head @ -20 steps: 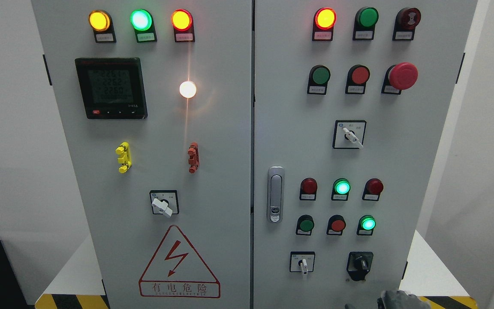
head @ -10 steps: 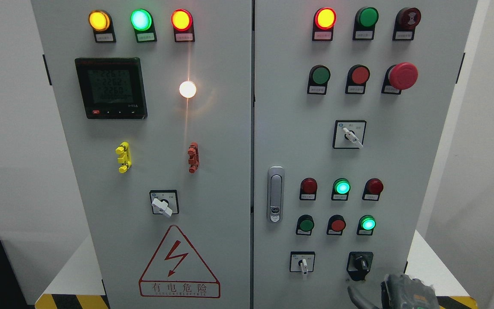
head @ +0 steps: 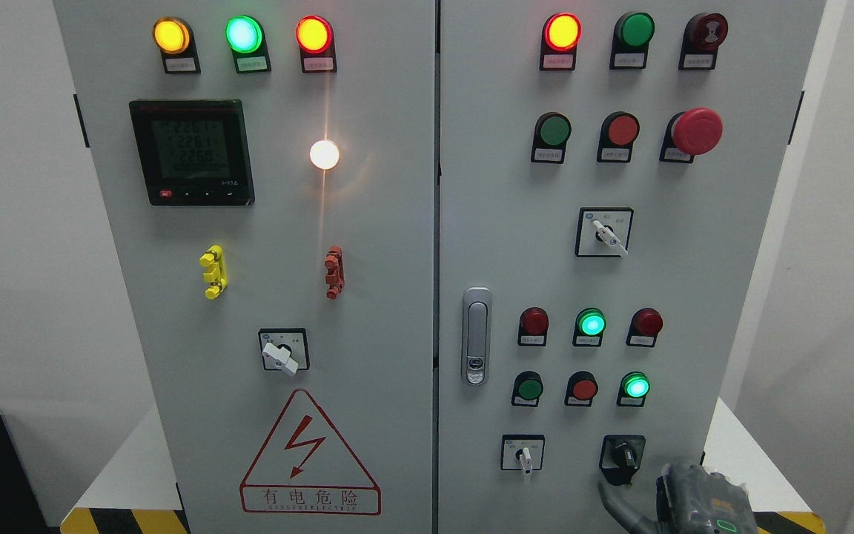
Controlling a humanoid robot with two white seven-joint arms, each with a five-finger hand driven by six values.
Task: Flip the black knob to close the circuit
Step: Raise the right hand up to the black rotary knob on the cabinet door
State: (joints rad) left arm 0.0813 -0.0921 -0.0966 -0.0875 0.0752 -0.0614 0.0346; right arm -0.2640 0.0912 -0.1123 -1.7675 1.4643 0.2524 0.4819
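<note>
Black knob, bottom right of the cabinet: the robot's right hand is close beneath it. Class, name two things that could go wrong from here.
1. The right hand reaches up from below with one finger near the black knob; a single finger might slip off rather than turn it.
2. The white-handled switch sits just left of the knob and a lit green button just above, so a stray reach could bump the wrong control.
</note>
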